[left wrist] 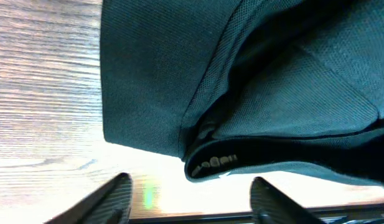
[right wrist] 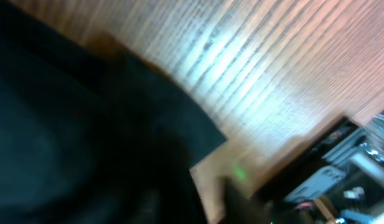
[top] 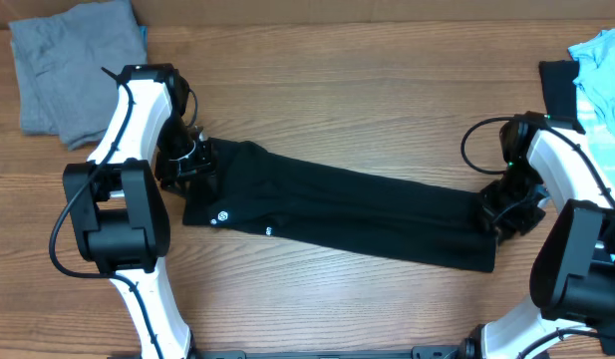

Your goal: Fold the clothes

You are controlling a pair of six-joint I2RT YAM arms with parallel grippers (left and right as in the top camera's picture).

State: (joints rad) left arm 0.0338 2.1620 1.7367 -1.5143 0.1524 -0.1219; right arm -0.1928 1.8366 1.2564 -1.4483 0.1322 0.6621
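- Task item: black T-shirt (top: 367,214) lies on the bench (top: 367,100), folded into a long narrow band. In the overhead view it runs on a slant from left of centre down to the right.
- White round logo (top: 224,215) faces up at the band's left end, with small white lettering (top: 270,230) just beside it on the right.
- Left pincer (left wrist: 190,186) sits at that left end, by the band's upper corner.
- Left wrist view: both fingers (left wrist: 114,198) are spread with bare bench between them and no fabric in the gap. The shirt edge lies just ahead of the fingertips. The neck opening faces the camera, with a strip of pale print inside.
- Right pincer (top: 504,217) is down at the band's far right end, on or right at the fabric edge.
- Right wrist view is blurred — black cloth fills the left, wood grain the upper right. Can't tell whether this pincer is spread or pinching cloth.
- Both arms are low over the bench, one at each end of the shirt.
- Grey garment (top: 73,70) lies at the top-left corner of the bench, well apart from the shirt.
- Light blue garment (top: 601,65) lies at the top-right corner — a small black item (top: 558,88) touches its left edge.
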